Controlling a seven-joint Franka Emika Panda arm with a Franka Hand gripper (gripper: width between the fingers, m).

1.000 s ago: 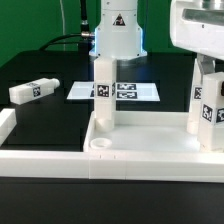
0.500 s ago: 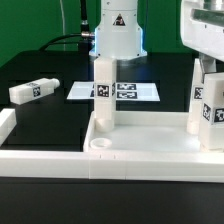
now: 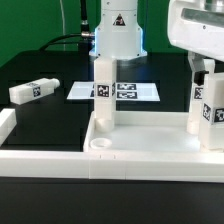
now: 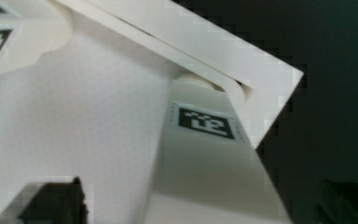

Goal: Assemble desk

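Observation:
The desk top (image 3: 150,150), a white shallow tray with a round corner socket (image 3: 100,143), lies at the front. One white leg (image 3: 102,92) stands upright in its far left corner. A second leg (image 3: 206,108) with tags stands at the exterior view's right. My gripper (image 3: 203,72) hangs over the top of that right leg, fingers down either side. In the wrist view the leg (image 4: 202,150) with its tag lies between my dark fingers (image 4: 51,205), with a dark gap at one side; my gripper (image 4: 202,205) looks open. A third leg (image 3: 32,90) lies loose at the left.
The marker board (image 3: 135,91) lies flat behind the tray. The long white border rail (image 3: 40,155) runs along the front left. The robot base (image 3: 117,35) stands at the back. Black table (image 3: 60,115) surrounds the parts.
My gripper has stayed over the right leg. The right leg has turned a little; the other legs and tray have not moved.

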